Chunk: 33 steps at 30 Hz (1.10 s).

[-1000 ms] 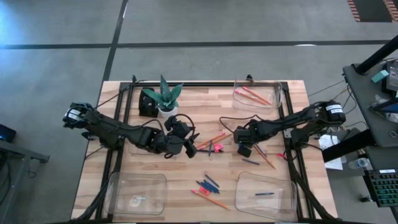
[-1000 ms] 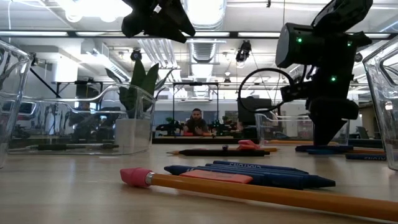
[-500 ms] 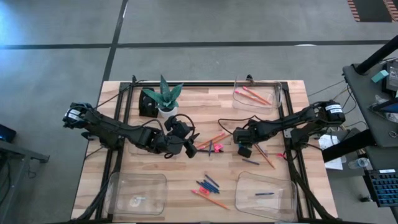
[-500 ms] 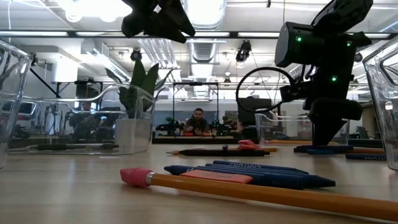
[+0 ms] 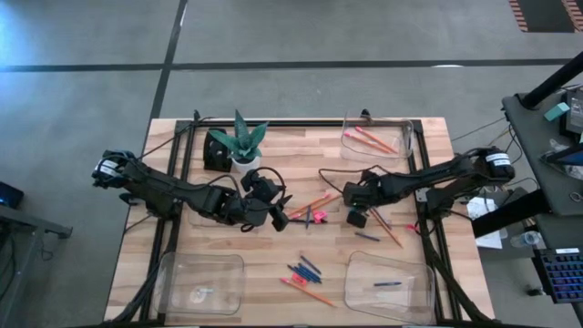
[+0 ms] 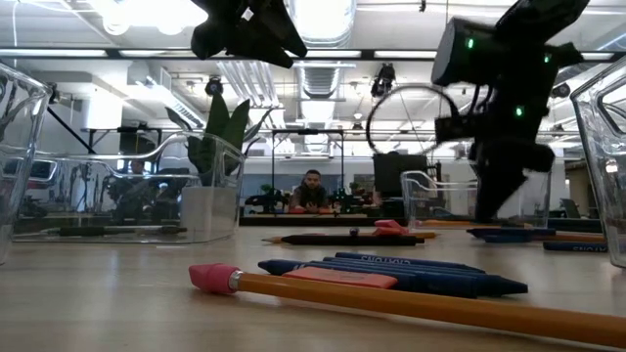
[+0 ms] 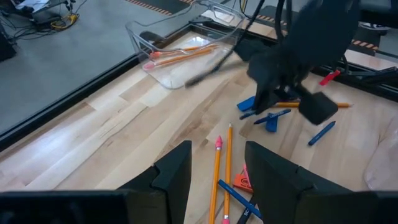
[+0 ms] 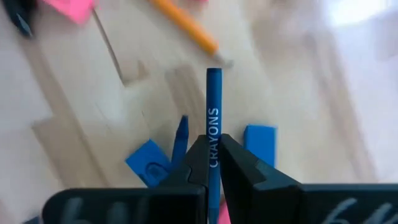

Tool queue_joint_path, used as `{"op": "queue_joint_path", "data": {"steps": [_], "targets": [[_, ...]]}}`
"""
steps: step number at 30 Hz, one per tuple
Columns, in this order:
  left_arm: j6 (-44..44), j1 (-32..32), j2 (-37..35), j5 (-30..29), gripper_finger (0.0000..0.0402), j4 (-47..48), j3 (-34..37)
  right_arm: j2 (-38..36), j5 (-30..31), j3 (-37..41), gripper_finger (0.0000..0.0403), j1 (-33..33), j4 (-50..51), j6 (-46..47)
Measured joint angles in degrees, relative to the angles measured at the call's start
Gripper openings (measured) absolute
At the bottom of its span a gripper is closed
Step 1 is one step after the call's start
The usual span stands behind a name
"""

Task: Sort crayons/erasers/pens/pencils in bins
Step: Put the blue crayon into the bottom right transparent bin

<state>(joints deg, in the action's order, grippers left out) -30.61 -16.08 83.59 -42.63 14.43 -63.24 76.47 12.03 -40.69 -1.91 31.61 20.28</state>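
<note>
My right gripper is shut on a blue crayon just above the table's middle right. Under it lie two blue erasers and another blue crayon. My left gripper hovers open over the table's middle, above two orange pencils. More crayons and a pencil lie flat toward the near edge. Clear bins stand at the far right, near right and near left. My right gripper pinches the blue crayon between its two fingers, on the printed wrapper. The crayon lies across the fingers and sticks out to either side of their tips. The fingers slant steeply down from above. The crayon's free end points sideways over the table.
A potted plant stands at the far left. The far right bin holds pencils; the near right bin holds a blue crayon. A pink item lies between the grippers. A person sits in the room beyond the table.
My right gripper has risen a little off the table and tipped slightly; it shows blurred in the low view. The blue things under it stay on the table.
</note>
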Motion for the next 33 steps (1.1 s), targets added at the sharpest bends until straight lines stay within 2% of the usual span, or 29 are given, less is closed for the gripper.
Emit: {"op": "queue_joint_path", "data": {"steps": [8, 17, 22, 27, 33], "targets": [[-0.02, -0.02, 0.0, -0.02, 0.0137, -0.06, 0.19, -9.85, -0.61, -0.02, 0.0013, -0.14, 0.49, 0.08], [0.12, -0.02, 0.0, -0.02, 0.0137, 0.0, 1.59, -23.69, -8.45, -0.04, 0.0013, -4.95, 0.63, 6.87], [4.19, -0.02, 0.0, -0.02, 0.0137, 0.05, 1.92, -28.62, -14.04, -0.08, 0.0013, -12.55, 0.52, 15.26], [4.48, -0.02, 0.0, -0.02, 0.0137, 0.05, 1.92, -29.91, -15.26, -0.08, 0.0013, -23.36, -0.69, 22.58], [4.46, -0.02, 0.0, -0.02, 0.0137, 0.05, 1.92, -27.19, -15.08, -0.13, 0.0013, -36.48, -11.38, 26.33]]}}
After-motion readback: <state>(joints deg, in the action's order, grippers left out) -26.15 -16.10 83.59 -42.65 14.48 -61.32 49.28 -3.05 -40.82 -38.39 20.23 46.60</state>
